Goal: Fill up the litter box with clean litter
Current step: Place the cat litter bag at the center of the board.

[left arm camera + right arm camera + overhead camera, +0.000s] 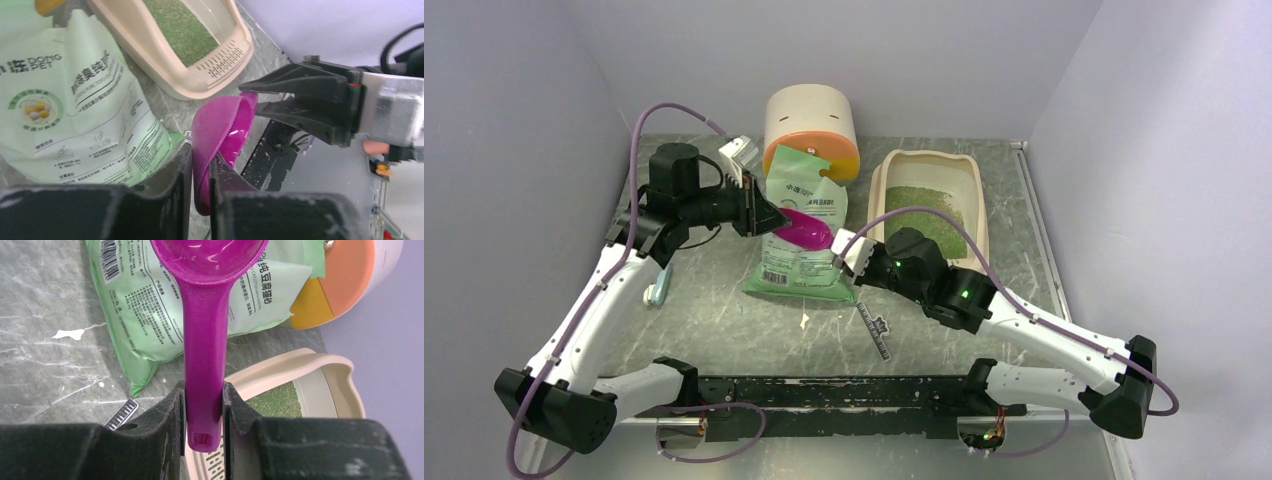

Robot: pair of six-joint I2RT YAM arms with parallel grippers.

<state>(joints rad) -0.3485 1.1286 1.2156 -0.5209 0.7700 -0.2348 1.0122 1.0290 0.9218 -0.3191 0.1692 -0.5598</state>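
Pale walls enclose a grey marbled desk (724,320), with both arms reaching in from the lower edge of the overhead view.

Litter box (924,156): upper right of centre, flat on the desk, slotted ledge at its near end. Clean litter (921,208) covers part of its floor, so filling is judged part done.

Green printed bag (799,268): centre of frame, near the box on its left.

Magenta scoop (205,340): held above the bag, bowl apparently empty (glossy inside, no granules seen).

Right claw (202,390): clenched on the handle near its end.

Left claw (200,159): jaws pressed to either side of the bowl's thin rim, grasping it.

Step in hand is judged a handover between claws. Recommendation: the right claw should let go only once the left hold proves firm. A rim pinch is poor purchase, so the scoop may twist or drop onto the bag.
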